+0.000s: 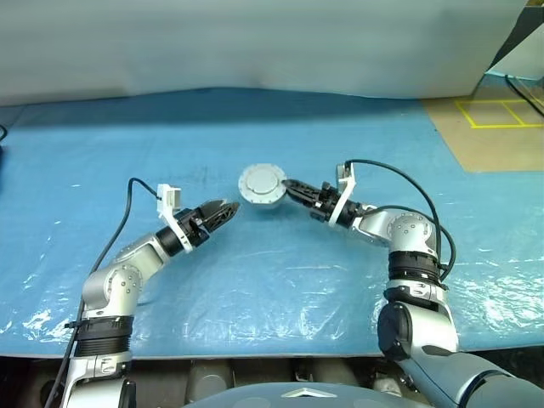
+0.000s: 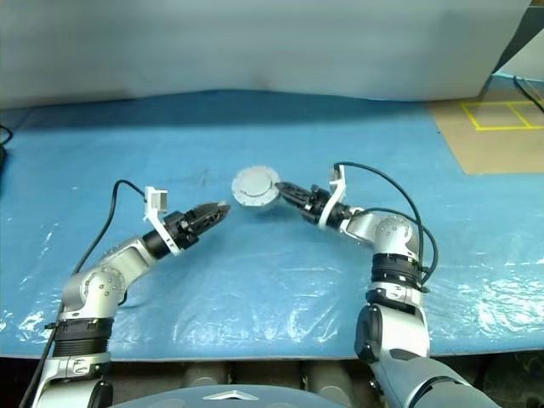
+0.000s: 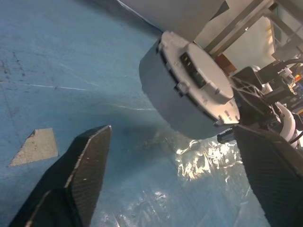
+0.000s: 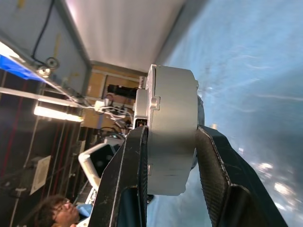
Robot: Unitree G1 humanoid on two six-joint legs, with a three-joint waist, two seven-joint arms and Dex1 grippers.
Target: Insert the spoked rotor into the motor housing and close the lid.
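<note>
Both arms reach in over the blue tarp [image 1: 280, 280]. Right gripper [image 4: 173, 142] pinches the motor housing [image 1: 262, 184] by its flat faces, one finger each side, holding it clear above the tarp. Housing reads as a closed grey puck, flat face toward the head camera; lid can't be told apart. Left gripper [image 1: 226, 212] sits just beside the housing, on its left, fingers [image 3: 87, 165] spread, not touching it.
</note>
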